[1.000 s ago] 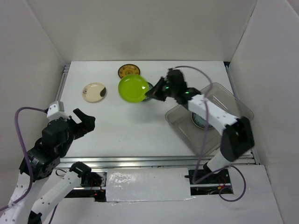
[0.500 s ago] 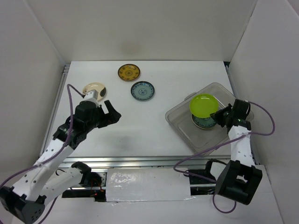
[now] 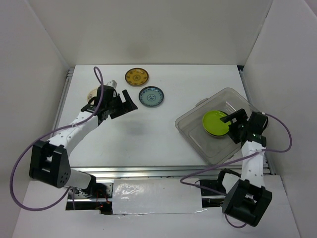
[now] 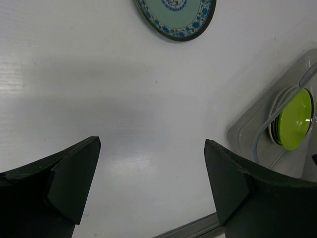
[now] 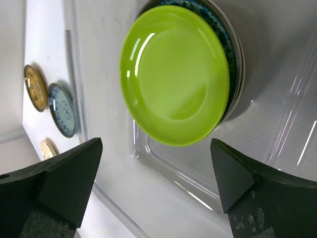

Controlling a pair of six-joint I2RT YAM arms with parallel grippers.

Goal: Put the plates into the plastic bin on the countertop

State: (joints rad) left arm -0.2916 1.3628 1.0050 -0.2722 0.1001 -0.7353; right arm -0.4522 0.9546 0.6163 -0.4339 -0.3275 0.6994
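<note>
The lime green plate (image 3: 215, 122) lies on top of a stack of plates in the clear plastic bin (image 3: 197, 133) at the right of the countertop (image 3: 148, 136). My right gripper (image 3: 232, 125) hangs open just beside it, nothing between its fingers. The right wrist view shows the lime plate (image 5: 176, 74) on a blue-rimmed plate (image 5: 224, 26), clear of my right gripper (image 5: 156, 193). A mustard-yellow plate (image 3: 136, 76) and a blue-grey plate (image 3: 151, 96) lie on the counter at the back. My left gripper (image 3: 122, 102) is open, left of the blue-grey plate (image 4: 176, 17). A cream plate (image 3: 92, 94) shows partly under the left arm.
White walls close in the counter at the back and on both sides. A metal rail (image 3: 148, 171) runs along the near edge. The bin sits skewed, its far corner near the right wall. Purple cables trail from both arms.
My right gripper carried the lime green plate from the middle of the counter into the bin and opened, leaving it on the stack. The left arm moved down toward the back-left plates.
</note>
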